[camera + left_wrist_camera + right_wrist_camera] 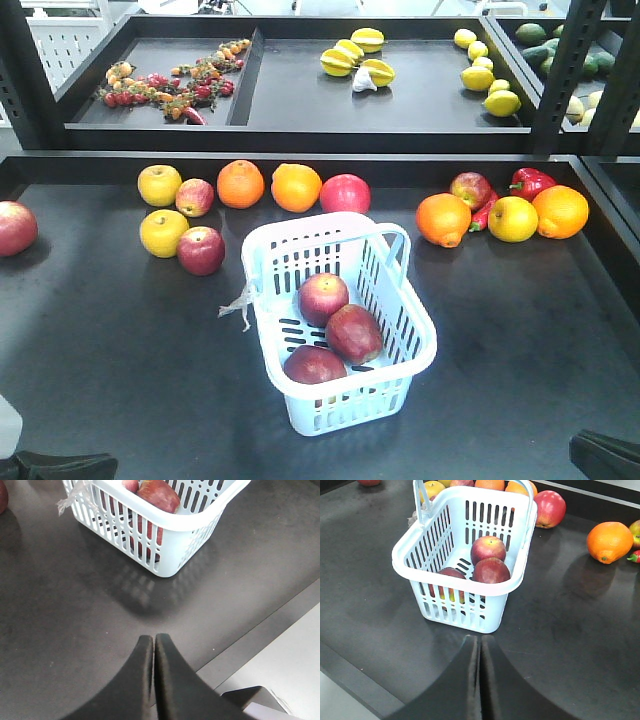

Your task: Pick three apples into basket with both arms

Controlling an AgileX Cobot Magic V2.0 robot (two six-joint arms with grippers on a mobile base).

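We find a lone red apple (pixel 15 227) at the far left edge of the dark table (pixel 120 350), well apart from the rest. Next comes a cluster of two yellow fruits (pixel 160 184), two small red apples (pixel 201 250) and two oranges (pixel 241 184), with a further red apple (pixel 345 194) just behind the basket. The pale blue-white basket (pixel 400 322) stands upright near the table's middle, a clear plastic scrap (pixel 237 306) hanging at its left corner. Inside it we count three dark red apples (pixel 323 298), touching one another on the basket floor. To the right of the basket lie an orange (pixel 443 220), another apple, a red pepper (pixel 530 183), a yellow fruit and one more orange, near the table's back edge. The rear shelf (pixel 300 100) carries small mixed fruit, starfruit and lemons. In its wrist view the left gripper (pixel 153 639) is clenched, its fingers pressed together on nothing, hovering over bare table well to the left of the basket. The right gripper (pixel 480 639) is likewise closed and empty, well to the right of the basket.
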